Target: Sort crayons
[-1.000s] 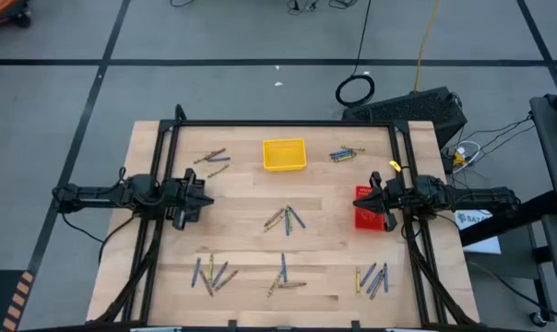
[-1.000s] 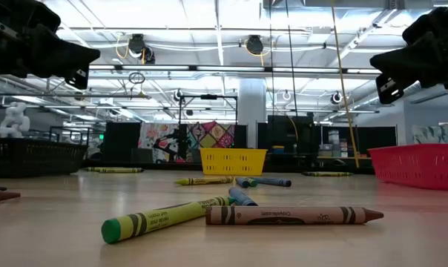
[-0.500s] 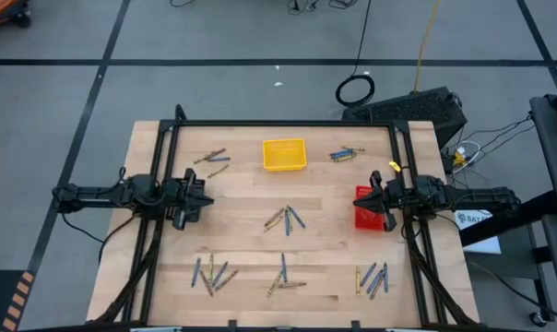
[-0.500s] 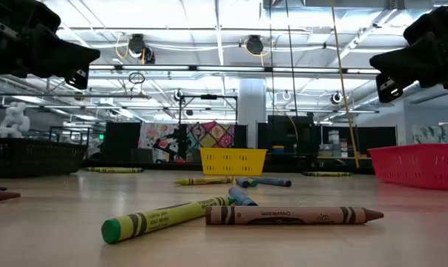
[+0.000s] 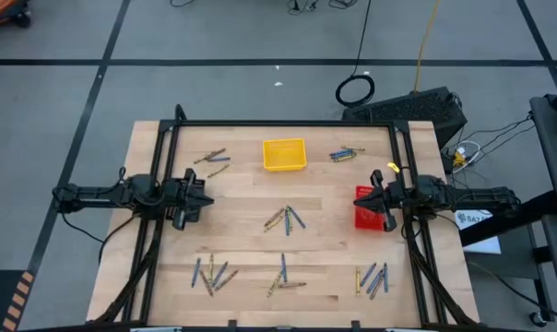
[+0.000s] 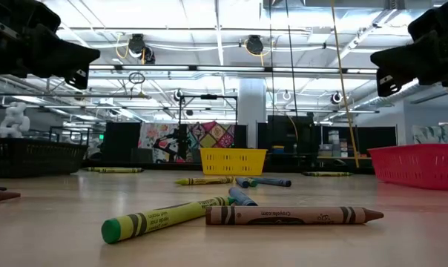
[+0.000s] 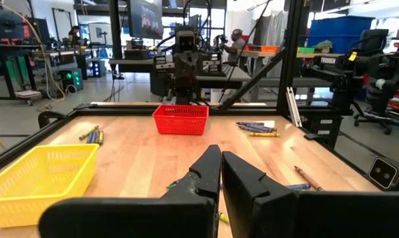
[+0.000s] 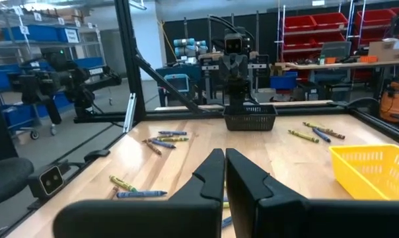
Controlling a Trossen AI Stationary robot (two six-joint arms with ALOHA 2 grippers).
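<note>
Crayons lie flat on the wooden table in several small heaps: mid-table (image 5: 285, 219), far left (image 5: 211, 161), far right (image 5: 346, 153), and three along the near edge (image 5: 211, 274), (image 5: 283, 277), (image 5: 372, 278). In the low view a green-yellow crayon (image 6: 165, 217) and a brown one (image 6: 291, 216) lie nearest. My left gripper (image 5: 207, 197) hovers level at the table's left side, shut and holding nothing. My right gripper (image 5: 369, 195) hovers level at the right side above the red tray (image 5: 364, 217), also shut and holding nothing. Both point toward mid-table.
A yellow tray (image 5: 284, 154) stands at the far middle. A black tray (image 8: 250, 119) sits below my left arm. A black frame (image 5: 278, 124) runs around the table's far and side edges. Bare wood lies between the crayon heaps.
My right gripper has rolled a little about its own length and tipped its tips slightly upward, staying where it was. Crayons and trays have not moved.
</note>
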